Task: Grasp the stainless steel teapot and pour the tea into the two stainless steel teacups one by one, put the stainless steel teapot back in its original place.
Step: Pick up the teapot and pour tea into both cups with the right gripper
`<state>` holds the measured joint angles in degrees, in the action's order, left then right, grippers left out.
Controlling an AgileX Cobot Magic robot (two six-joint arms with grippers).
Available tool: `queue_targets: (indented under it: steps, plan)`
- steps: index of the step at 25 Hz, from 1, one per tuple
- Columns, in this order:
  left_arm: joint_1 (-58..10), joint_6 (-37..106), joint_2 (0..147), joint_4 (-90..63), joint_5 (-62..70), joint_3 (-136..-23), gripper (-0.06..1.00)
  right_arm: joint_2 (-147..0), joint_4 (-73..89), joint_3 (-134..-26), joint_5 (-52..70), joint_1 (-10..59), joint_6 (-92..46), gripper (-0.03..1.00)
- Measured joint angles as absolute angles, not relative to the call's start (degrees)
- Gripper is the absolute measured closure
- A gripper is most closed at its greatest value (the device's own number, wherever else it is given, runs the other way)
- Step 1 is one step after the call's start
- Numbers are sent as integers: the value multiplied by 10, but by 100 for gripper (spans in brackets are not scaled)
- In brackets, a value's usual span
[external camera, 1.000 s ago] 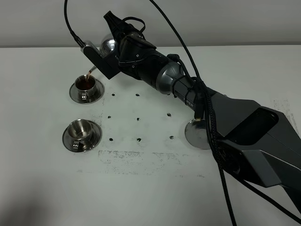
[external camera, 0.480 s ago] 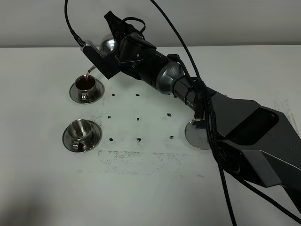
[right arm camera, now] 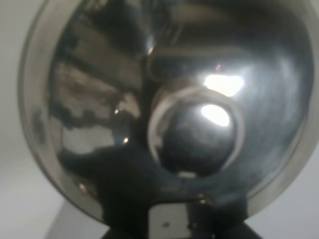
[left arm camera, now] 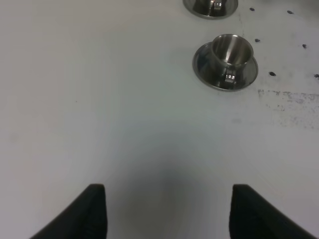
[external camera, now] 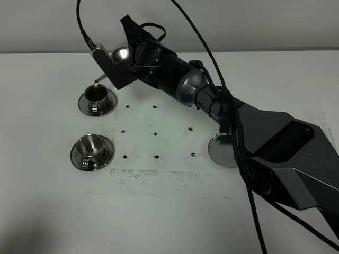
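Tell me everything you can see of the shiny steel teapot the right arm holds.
The shiny stainless steel teapot is mirror-bright, with a rounded body, a domed lid and a round knob seen close in the right wrist view. The right gripper is shut on it and holds it clear of the white table, tipped spout-down. Its thin spout ends just above the far steel teacup, which holds dark tea. The arm hides much of its body.
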<state>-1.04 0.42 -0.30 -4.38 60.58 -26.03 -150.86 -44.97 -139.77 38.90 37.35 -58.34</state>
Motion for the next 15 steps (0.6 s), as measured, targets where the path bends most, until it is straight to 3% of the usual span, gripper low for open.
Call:
queue_targets:
  steps: [15]
  plan:
    - [-10, 4, -3, -44, 606, -260, 42, -1460, -243, -1398, 503, 354, -577, 79]
